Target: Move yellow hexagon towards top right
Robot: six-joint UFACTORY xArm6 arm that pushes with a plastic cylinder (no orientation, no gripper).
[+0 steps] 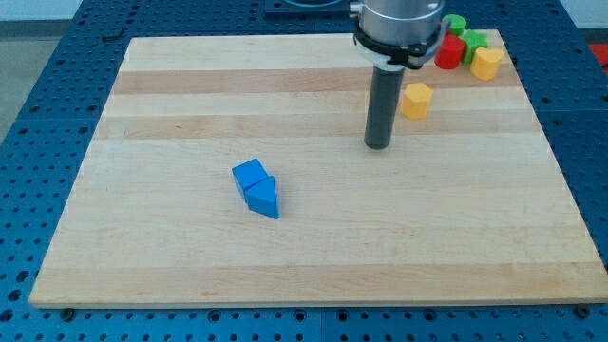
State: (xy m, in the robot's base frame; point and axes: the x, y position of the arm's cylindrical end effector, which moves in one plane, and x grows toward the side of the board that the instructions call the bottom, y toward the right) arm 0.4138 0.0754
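The yellow hexagon (415, 100) lies on the wooden board (313, 247) in the upper right part of the view. My tip (378, 145) rests on the board just to the lower left of the yellow hexagon, a short gap apart from it. The rod rises from the tip to the arm's grey end at the view's top. A cluster of blocks sits in the board's top right corner: a second yellow block (486, 64), a red block (448, 52) and a green block (463, 33).
Two blue blocks touch each other left of centre: a blue cube (250, 175) and a blue triangular block (263, 198). The board lies on a blue perforated table (47, 85).
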